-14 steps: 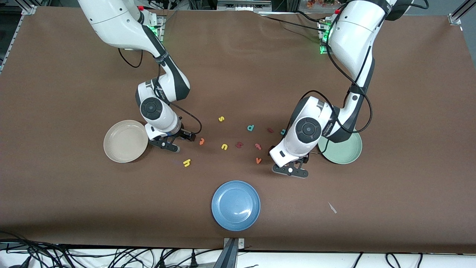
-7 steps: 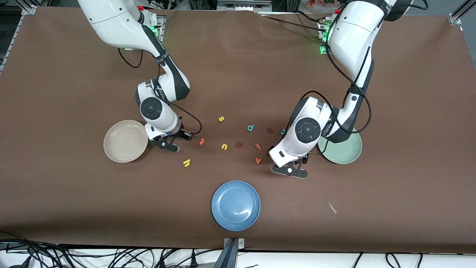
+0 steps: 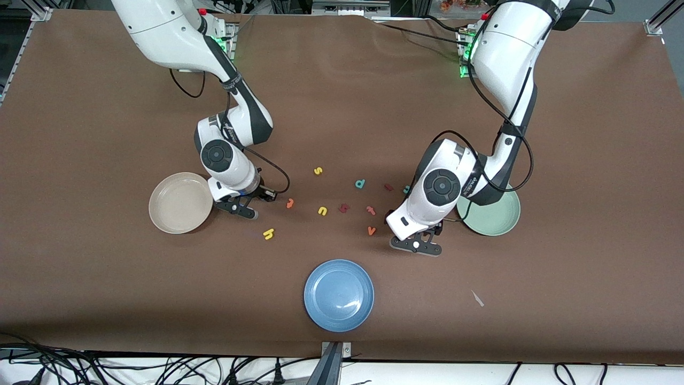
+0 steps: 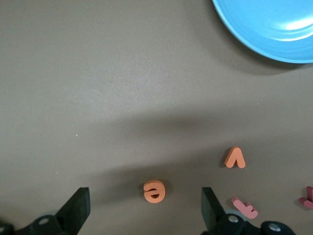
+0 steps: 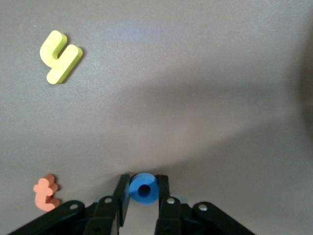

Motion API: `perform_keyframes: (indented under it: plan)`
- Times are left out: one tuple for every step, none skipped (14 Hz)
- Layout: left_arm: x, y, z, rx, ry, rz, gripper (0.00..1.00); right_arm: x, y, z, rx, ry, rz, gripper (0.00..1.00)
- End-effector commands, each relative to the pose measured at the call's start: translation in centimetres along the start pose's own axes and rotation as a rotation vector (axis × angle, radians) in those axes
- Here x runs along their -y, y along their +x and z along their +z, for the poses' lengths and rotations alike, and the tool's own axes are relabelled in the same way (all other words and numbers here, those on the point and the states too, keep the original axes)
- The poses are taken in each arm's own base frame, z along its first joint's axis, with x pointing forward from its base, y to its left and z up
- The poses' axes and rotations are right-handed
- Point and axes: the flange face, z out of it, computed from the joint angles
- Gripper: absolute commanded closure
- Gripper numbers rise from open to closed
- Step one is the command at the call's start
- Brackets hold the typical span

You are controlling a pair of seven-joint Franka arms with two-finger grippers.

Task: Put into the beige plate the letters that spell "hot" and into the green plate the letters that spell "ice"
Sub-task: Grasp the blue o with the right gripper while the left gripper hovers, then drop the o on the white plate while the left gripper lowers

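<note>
My right gripper is shut on the blue ring-shaped o, low at the table beside the beige plate. In the front view that gripper hides the o. The yellow h and orange t lie close by on the cloth. My left gripper stands wide open over the orange e, which lies flat between the jaws, untouched. It hovers beside the green plate. The dark red i and teal c lie just beside the left arm's wrist.
A blue plate sits nearest the front camera. Loose letters lie between the arms: yellow s, yellow u, teal d, a dark red letter, pinkish-red t, orange v.
The right gripper's fingers have closed in on the blue o. Both arms have hardly shifted, and the left gripper stays open.
</note>
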Motion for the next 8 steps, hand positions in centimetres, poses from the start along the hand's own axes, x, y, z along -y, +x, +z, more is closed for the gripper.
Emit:
perform_keyframes:
  plan:
    - [-0.4,0.3,-0.2,-0.007,0.002,0.009,0.00,-0.5,2.4,-3.1,0.058,-0.036,0.039,0.91]
    - [-0.4,0.3,-0.2,-0.005,0.003,0.009,0.00,-1.4,3.2,-4.1,0.082,-0.051,0.016,0.94]
    - [-0.4,0.3,-0.2,-0.005,0.003,0.009,0.00,-2.5,3.8,-5.2,0.098,-0.063,-0.037,0.94]
    - [-0.4,0.2,-0.2,-0.004,0.003,0.010,0.00,-4.5,4.9,-5.9,0.108,-0.082,-0.084,0.94]
    - [-0.3,0.2,-0.2,-0.001,0.004,0.012,0.00,-6.3,5.3,-6.4,0.131,-0.102,-0.130,0.94]
    - [-0.4,0.1,-0.2,0.001,0.004,0.013,0.00,-7.5,5.5,-6.9,0.130,-0.109,-0.155,0.94]
    - [-1.1,0.0,-0.2,0.001,0.004,0.021,0.01,-9.0,5.7,-7.3,0.128,-0.114,-0.172,0.94]
    - [-1.2,-0.1,-0.1,0.002,0.004,0.023,0.02,-10.3,6.0,-7.5,0.128,-0.119,-0.197,0.94]
